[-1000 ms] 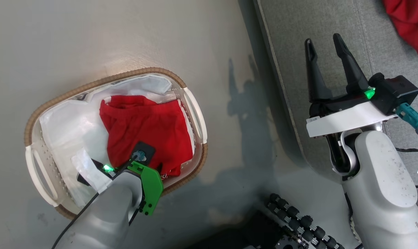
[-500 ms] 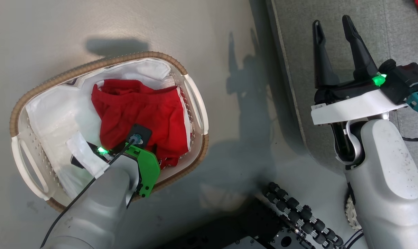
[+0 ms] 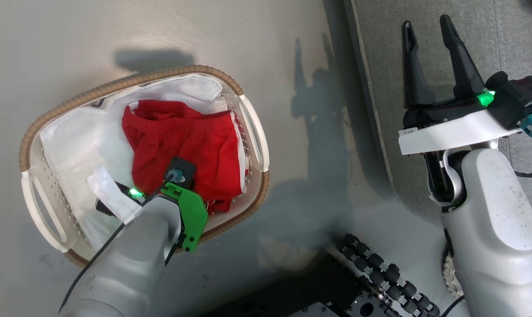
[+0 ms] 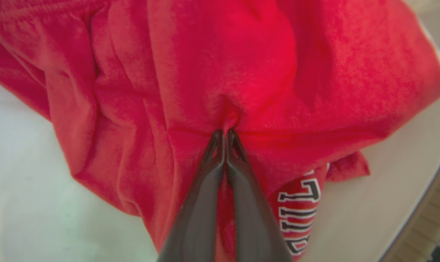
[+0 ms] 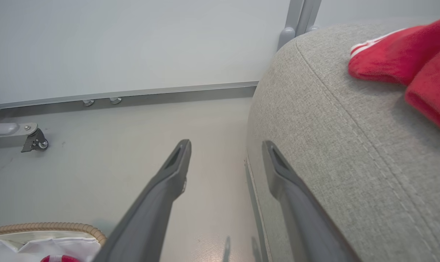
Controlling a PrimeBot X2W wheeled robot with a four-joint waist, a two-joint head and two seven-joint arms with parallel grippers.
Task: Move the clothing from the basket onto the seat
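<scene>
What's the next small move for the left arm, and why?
Probably lift the left gripper straight up, held shut: it is pinched on a fold of the red lettered garment, which lies in the basket. The seat, with the striped red garment on it, is off to the right.

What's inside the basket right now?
In the basket, one red garment with white lettering lies on the white liner; the left gripper, jaws shut, pinches a fold of it. Whatever sits beneath the garment is covered.
</scene>
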